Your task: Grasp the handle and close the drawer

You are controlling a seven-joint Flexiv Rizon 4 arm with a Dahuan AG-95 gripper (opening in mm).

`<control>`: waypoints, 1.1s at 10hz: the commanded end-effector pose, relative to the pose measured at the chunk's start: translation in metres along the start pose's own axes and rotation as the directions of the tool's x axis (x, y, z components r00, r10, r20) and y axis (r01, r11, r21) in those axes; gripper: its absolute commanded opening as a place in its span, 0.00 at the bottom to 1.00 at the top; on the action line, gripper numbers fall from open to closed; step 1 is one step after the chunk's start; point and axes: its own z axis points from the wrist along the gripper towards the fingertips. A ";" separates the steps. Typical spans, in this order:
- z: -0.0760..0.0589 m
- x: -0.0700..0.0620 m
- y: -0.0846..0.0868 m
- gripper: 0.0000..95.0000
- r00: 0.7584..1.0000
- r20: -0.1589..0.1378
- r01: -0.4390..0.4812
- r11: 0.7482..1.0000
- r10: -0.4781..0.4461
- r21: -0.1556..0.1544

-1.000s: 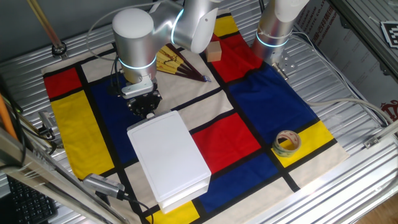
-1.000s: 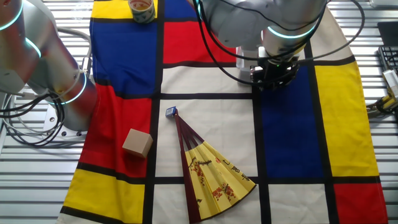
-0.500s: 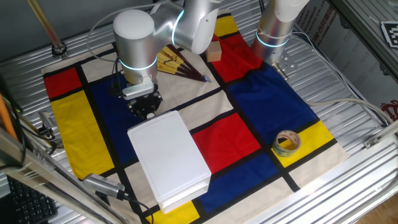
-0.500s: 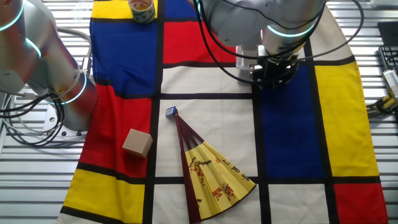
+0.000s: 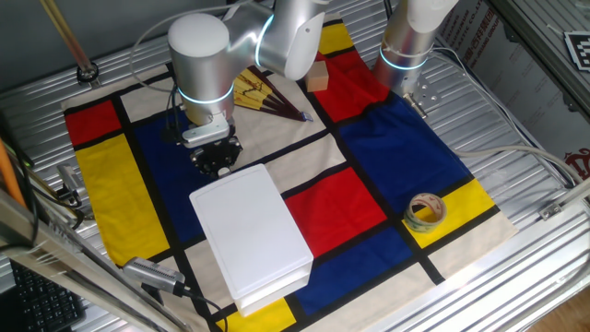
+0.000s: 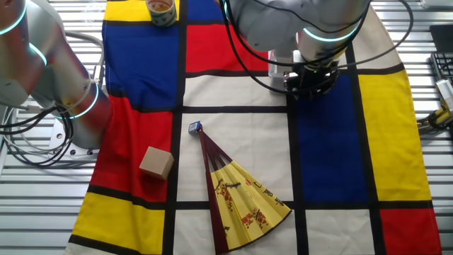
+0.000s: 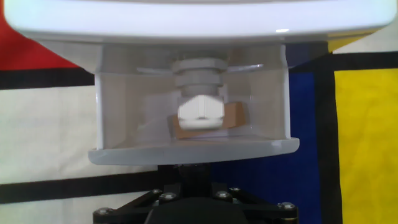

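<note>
Little has moved since the earlier frame: arm and black two-finger gripper (image 5: 215,157) sit almost where they were, at the far short end of the flat white rectangular box (image 5: 251,235). Hand view shows the shallow white plastic drawer (image 7: 193,146) part open, w/ a small white piece and tan card inside. Tiny white knob handle isn't visible; rim hides it. Can't tell if fingers are spread or pinched. Risk: a loose grip slips off, or an off-axis push jams the drawer or slides the box across the checked cloth (image 5: 387,157).
</note>
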 end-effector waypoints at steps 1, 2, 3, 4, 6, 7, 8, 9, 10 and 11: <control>0.000 0.000 0.001 0.00 1.000 0.004 0.003 1.000 -0.003 -0.001; 0.000 -0.001 0.001 0.00 1.000 0.009 0.002 1.000 -0.002 -0.001; 0.000 -0.001 0.001 0.00 1.000 0.019 0.000 1.000 0.000 -0.001; -0.001 -0.002 0.001 0.00 1.000 0.024 0.001 1.000 -0.001 -0.001; -0.002 -0.003 0.001 0.00 1.000 0.021 0.002 1.000 -0.002 -0.001; -0.001 -0.004 0.002 0.00 1.000 0.024 0.001 1.000 -0.001 -0.001; -0.001 -0.006 0.002 0.00 1.000 0.022 -0.002 1.000 0.002 -0.001; 0.000 -0.007 0.002 0.00 1.000 0.018 -0.005 1.000 0.005 0.000; 0.000 -0.008 0.003 0.00 1.000 0.017 -0.006 1.000 0.006 0.000; 0.000 -0.008 0.003 0.00 1.000 0.015 -0.007 1.000 0.007 0.000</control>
